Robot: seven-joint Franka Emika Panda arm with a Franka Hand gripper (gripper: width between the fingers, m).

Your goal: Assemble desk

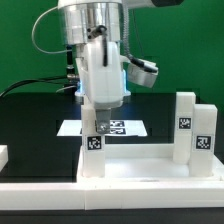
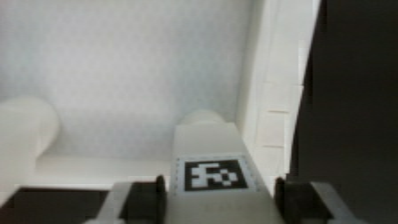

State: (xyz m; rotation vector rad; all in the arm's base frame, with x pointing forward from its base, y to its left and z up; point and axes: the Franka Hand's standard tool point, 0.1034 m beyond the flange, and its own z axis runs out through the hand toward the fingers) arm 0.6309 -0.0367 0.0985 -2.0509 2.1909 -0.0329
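My end effector [image 1: 99, 118] clamps a tagged leg [image 2: 217, 160] upright over the tabletop panel's [image 1: 130, 165] corner socket, for seating.

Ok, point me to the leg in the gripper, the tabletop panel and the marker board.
leg in the gripper [image 2: 215, 165]: wrist view, on its tagged face.
tabletop panel [image 1: 135, 160]: exterior view, on its bare flat surface.
marker board [image 1: 130, 127]: exterior view, on the part showing beside the gripper [image 1: 101, 118].
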